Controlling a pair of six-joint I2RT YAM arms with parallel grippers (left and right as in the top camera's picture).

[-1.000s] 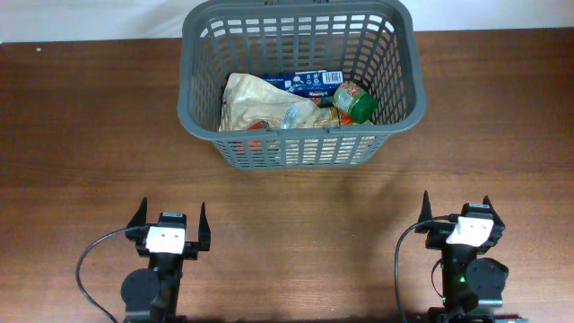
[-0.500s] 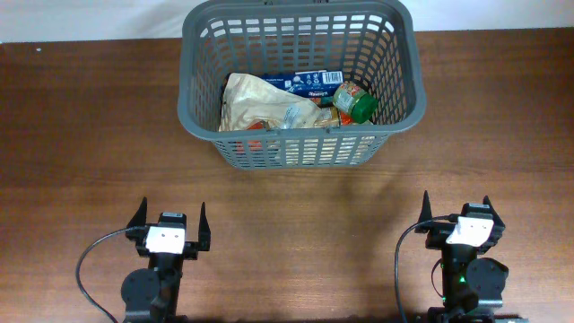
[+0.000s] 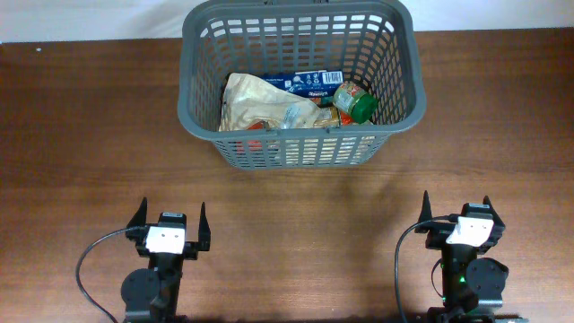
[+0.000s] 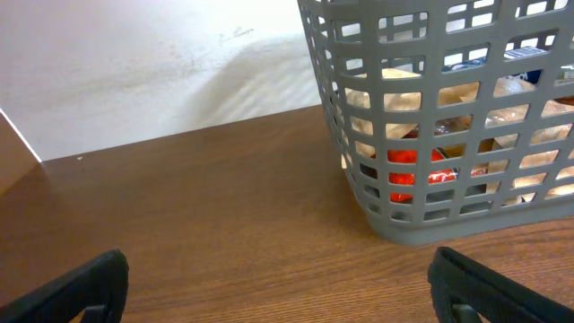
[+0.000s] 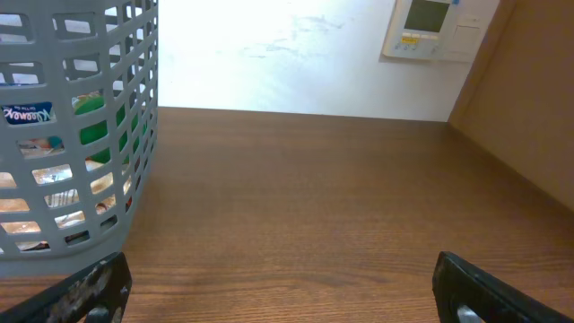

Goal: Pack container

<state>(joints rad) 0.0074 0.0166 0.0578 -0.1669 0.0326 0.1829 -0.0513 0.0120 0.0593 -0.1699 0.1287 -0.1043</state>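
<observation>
The container, a large dark grey slotted basket [image 3: 194, 99], stands at the far middle of the table. In it lie a crumpled beige bag [image 3: 256, 103], a blue box [image 3: 309, 83], a green-lidded jar [image 3: 354, 100] and something red [image 3: 254, 143]. The basket also shows in the left wrist view [image 4: 359, 135] and the right wrist view [image 5: 134, 117]. My left gripper [image 3: 170, 218] is open and empty near the front left edge. My right gripper [image 3: 456, 205] is open and empty near the front right edge. Both are well short of the basket.
The table is brown wood [image 3: 90, 135]. A white wall runs behind its far edge [image 4: 134, 72]. A wall panel [image 5: 429, 27] hangs at the back right, and a brown board [image 5: 529, 99] stands at the right side.
</observation>
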